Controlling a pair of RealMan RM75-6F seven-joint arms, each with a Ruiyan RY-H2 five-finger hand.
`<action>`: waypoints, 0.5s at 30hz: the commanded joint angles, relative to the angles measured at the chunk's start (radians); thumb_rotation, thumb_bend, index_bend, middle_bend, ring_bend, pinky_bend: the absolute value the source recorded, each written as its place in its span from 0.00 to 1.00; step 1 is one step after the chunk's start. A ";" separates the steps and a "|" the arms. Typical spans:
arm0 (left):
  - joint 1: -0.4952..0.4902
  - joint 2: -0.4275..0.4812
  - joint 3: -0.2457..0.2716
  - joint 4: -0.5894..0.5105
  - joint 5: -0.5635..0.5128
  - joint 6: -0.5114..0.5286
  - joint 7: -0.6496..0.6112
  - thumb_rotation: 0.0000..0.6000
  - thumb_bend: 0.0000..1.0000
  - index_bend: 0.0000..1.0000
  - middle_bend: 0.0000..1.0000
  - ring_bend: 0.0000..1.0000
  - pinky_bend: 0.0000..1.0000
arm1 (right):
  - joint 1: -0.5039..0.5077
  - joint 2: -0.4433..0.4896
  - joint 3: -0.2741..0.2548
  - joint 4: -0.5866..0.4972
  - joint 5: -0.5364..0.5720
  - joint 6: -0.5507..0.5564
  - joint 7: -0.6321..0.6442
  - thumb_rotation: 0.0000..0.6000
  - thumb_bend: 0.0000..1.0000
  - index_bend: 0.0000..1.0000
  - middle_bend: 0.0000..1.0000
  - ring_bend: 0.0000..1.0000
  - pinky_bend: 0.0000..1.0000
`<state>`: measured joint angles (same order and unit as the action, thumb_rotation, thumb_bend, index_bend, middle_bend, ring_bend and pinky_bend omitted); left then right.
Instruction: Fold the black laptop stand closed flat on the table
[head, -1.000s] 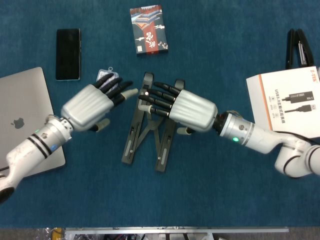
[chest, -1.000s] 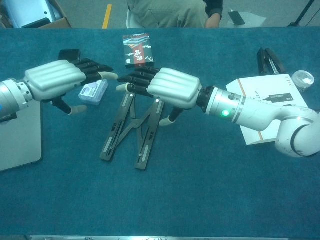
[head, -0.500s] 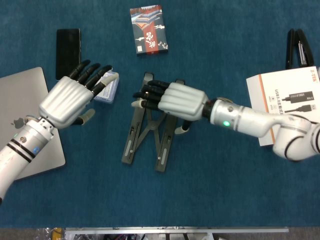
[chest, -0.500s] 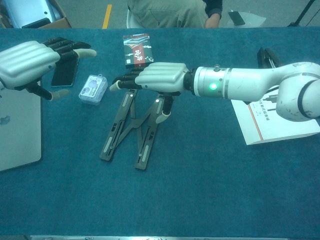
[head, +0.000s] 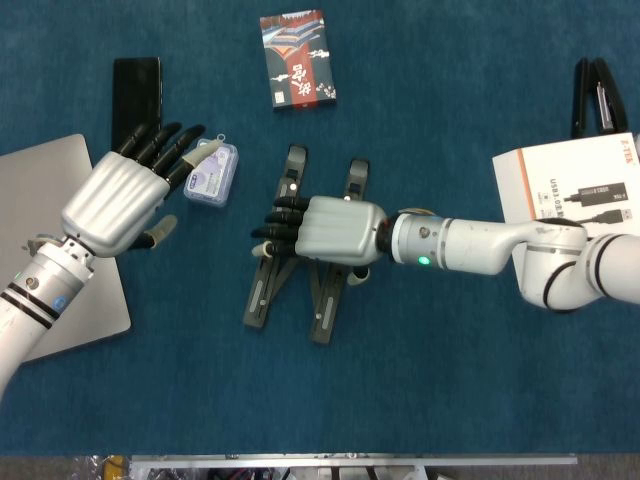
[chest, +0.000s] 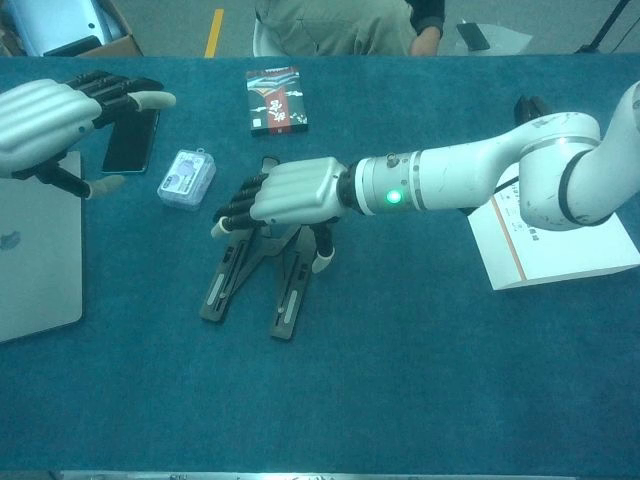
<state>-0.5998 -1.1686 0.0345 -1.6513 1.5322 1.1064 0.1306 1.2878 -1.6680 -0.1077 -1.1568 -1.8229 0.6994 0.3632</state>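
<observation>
Right robot hand (head: 325, 228) lying palm-down on black slatted laptop stand (head: 262, 295), mid blue-felt table (head: 400, 380), gripping nothing. Left robot hand (head: 115, 200) spread open, empty, near small translucent plastic case (head: 211, 176).

Right robot hand (chest: 290, 192) rests on laptop stand (chest: 225, 285)

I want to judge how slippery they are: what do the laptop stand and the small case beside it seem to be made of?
The laptop stand looks like black metal or hard plastic, matte: thin flat bars with slots and no glare. The small case looks like clear, glossy plastic: its pale contents show through. The right robot hand covers the stand's middle.
</observation>
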 joint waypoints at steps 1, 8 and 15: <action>0.004 -0.001 -0.001 0.004 0.002 -0.001 -0.009 1.00 0.34 0.00 0.00 0.00 0.00 | 0.006 -0.022 -0.010 0.022 -0.004 -0.012 -0.022 1.00 0.00 0.00 0.00 0.00 0.00; 0.016 0.001 -0.004 0.015 0.011 0.003 -0.027 1.00 0.34 0.00 0.00 0.00 0.00 | 0.018 -0.052 -0.015 0.059 0.005 -0.025 -0.028 1.00 0.00 0.00 0.00 0.00 0.00; 0.026 0.000 -0.008 0.022 0.014 0.004 -0.042 1.00 0.34 0.00 0.00 0.00 0.00 | 0.036 -0.077 -0.025 0.094 0.001 -0.030 -0.020 1.00 0.00 0.00 0.00 0.00 0.00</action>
<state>-0.5736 -1.1679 0.0272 -1.6296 1.5461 1.1103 0.0884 1.3216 -1.7428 -0.1317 -1.0650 -1.8207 0.6690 0.3414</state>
